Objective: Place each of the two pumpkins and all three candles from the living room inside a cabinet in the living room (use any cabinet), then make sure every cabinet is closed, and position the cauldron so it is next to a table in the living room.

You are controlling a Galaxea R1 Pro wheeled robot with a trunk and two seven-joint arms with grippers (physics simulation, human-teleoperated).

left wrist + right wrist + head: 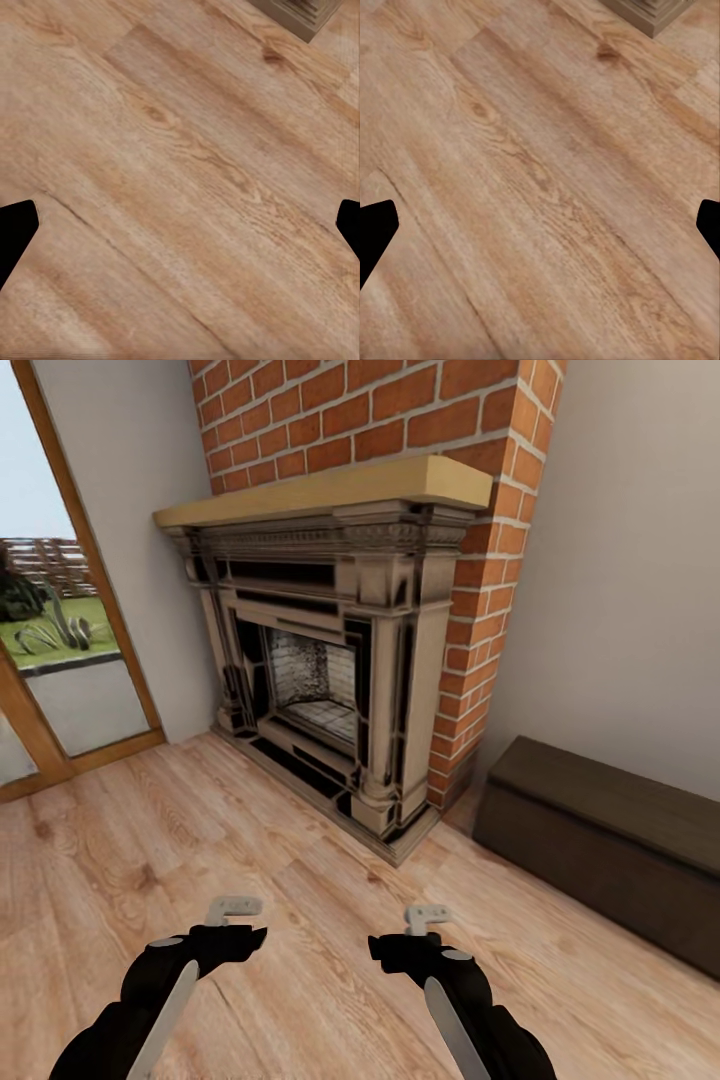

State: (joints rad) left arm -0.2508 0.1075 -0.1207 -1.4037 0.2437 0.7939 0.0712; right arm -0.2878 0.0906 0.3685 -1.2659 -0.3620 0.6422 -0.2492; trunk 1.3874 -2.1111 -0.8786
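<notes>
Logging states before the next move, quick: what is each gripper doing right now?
Left gripper: open, holding nothing, above the wood floor.
Right gripper: open, holding nothing, above the same floor.

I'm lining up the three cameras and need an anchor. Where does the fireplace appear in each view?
Head view: the fireplace fills the centre, against the brick column, with the dark cabinet to its right.
Left wrist view: only a corner of its base, at the top edge.
Right wrist view: the same base corner, top edge.
Shared landmark: the plank floor.
</notes>
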